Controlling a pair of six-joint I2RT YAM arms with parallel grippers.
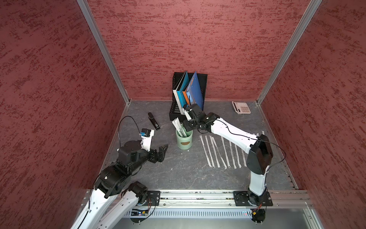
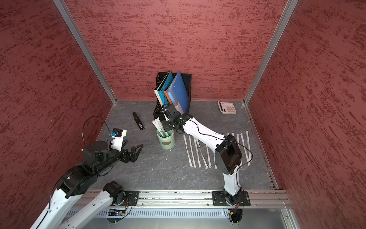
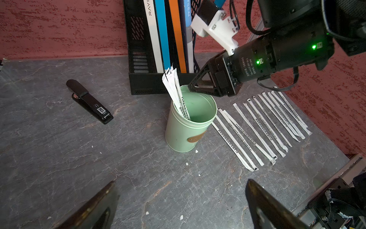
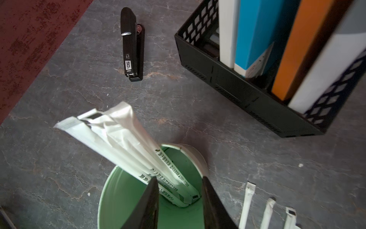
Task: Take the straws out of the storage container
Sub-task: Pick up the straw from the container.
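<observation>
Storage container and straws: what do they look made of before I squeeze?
Storage container: likely painted tin, matte mint, with a thin rolled rim and ridges beneath; hard plastic is possible. Straws: matte white paper wrappers, creased and crimped at the ends, dark print; the straw inside is hidden.

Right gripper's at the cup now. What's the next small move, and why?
Probably move the right gripper left to the few straws leaning in the cup: its jaws stand apart to the right of them, above the cup, not yet pinching.

Straws (image 1: 179,126) in storage container (image 1: 184,141); file rack (image 1: 174,115) behind; stapler (image 1: 153,124) left.
</observation>
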